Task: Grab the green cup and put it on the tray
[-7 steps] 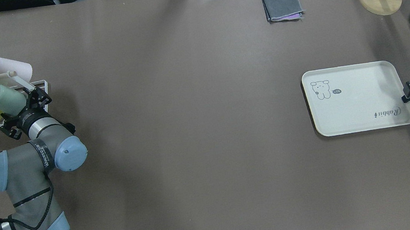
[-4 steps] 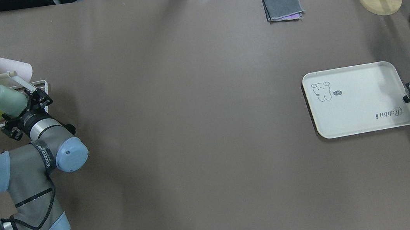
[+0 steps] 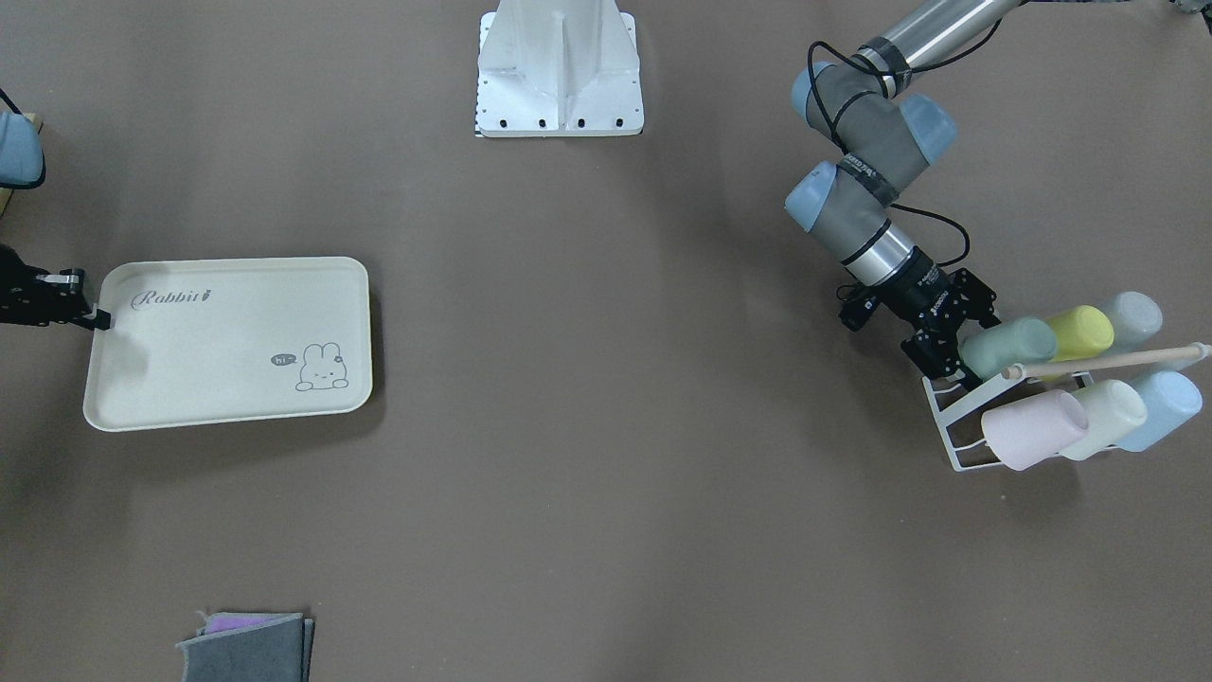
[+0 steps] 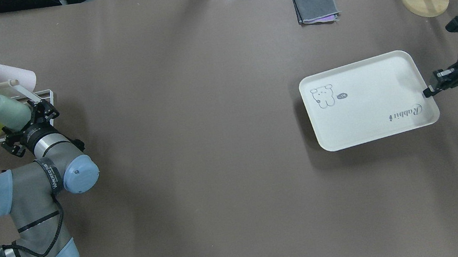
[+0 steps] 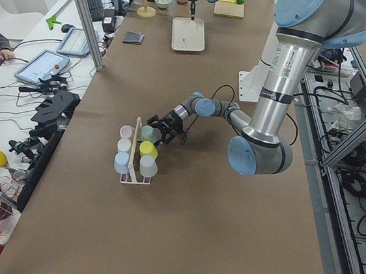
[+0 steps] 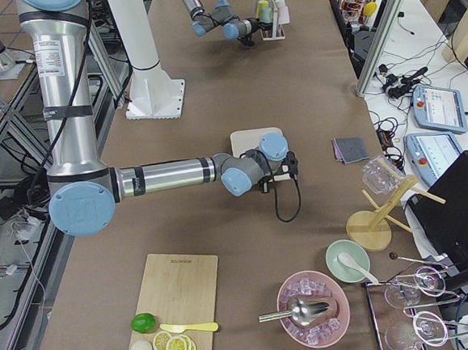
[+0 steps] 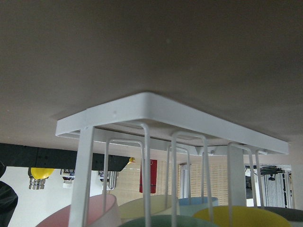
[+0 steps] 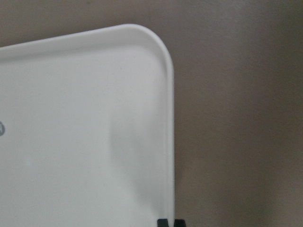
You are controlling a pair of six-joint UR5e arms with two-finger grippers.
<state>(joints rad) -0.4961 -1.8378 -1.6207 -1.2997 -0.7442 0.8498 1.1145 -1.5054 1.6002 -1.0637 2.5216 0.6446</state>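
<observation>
Though the right claw (image 4: 427, 92) pinches the tray (image 4: 365, 101), the green cup (image 4: 7, 111) lies in the rack (image 7: 170, 112) at the left claw (image 4: 29, 121), whose grip I cannot tell; lifting and placing remain.

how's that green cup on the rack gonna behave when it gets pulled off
Likely light and stiff: the green cup looks like matte plastic. Its round, tapered wall could slip in a pinch, and it may roll once off the rack.

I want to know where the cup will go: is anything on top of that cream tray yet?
Nothing stands on the tray; only its printed rabbit and lettering show. The right gripper pinches its rim. What lies beneath the tray is covered.
</observation>
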